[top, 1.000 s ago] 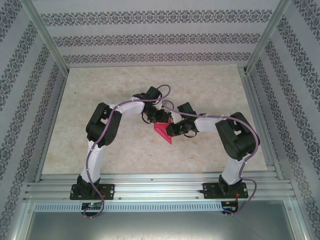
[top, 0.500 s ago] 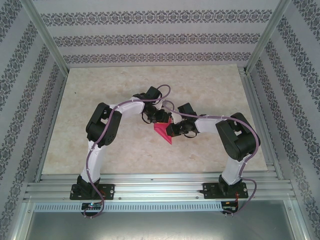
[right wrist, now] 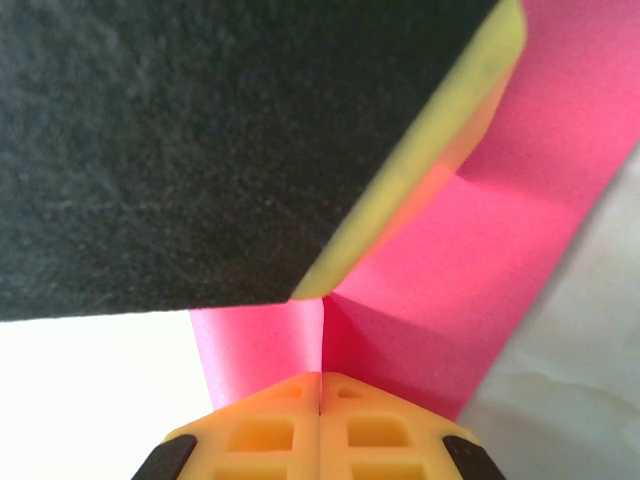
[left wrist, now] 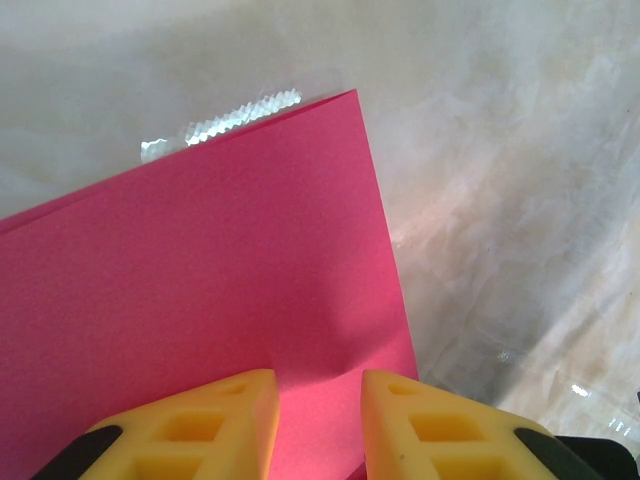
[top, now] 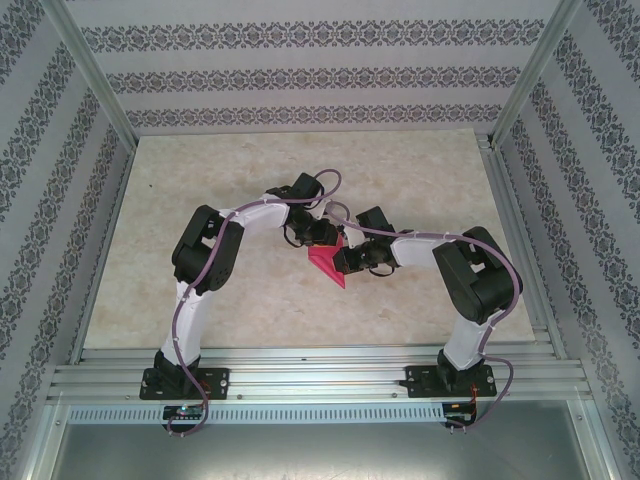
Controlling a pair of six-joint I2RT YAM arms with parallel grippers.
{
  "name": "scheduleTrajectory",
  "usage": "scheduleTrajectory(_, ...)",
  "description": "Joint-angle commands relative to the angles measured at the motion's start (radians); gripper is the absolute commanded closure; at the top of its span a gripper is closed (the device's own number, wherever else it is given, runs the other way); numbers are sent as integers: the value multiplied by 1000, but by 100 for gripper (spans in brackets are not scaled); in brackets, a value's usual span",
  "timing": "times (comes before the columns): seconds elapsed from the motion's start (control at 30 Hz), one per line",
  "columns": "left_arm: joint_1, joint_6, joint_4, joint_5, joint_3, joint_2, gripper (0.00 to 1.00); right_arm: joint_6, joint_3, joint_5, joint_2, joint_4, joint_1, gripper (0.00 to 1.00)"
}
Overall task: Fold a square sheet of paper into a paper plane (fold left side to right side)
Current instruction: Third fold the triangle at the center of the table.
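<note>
While the square sheet of paper [top: 326,267] sits part-folded on the middle of the counter [top: 200,190], between the two arms, the main danger I see is a tear or a crooked crease; the right fingers [right wrist: 320,398], at the sheet's right side, are pressed fully together with a raised flap of the sheet nipped in their seam, so a pull across the sheet while its other side is weighed down could rip the thin paper or drag it askew; the left fingers [left wrist: 232,418], at the sheet's far-left side, stand apart with the sheet showing through the gap between them, clamping nothing, and if they slid, the sheet would lose any anchor and the flap could land off its mark; both sets of fingers work so near each other above the sheet that a bump looks possible. From above, the wrists cover most of the sheet, leaving a pink wedge; whether the left fingers press on the sheet or hover over it I cannot tell; a black-faced, yellow-edged slab [right wrist: 180,140], probably a finger of the other arm, blocks much of the sheet from the right wrist; a shiny crinkled strip [left wrist: 240,113] just past the sheet's far edge may be tape or glare; the sheet's left part is cut off in the left wrist view.
</note>
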Motion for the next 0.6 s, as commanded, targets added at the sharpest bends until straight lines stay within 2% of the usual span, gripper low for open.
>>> scheduleTrajectory(0.0, -29, 22, -43, -35, -2, 55, 69, 0, -13, 25, -20, -8, -11, 100)
scheduleTrajectory(0.57, -29, 22, -49, -38, 3, 59, 69, -4, -16, 11, -50, -13, -12, 100)
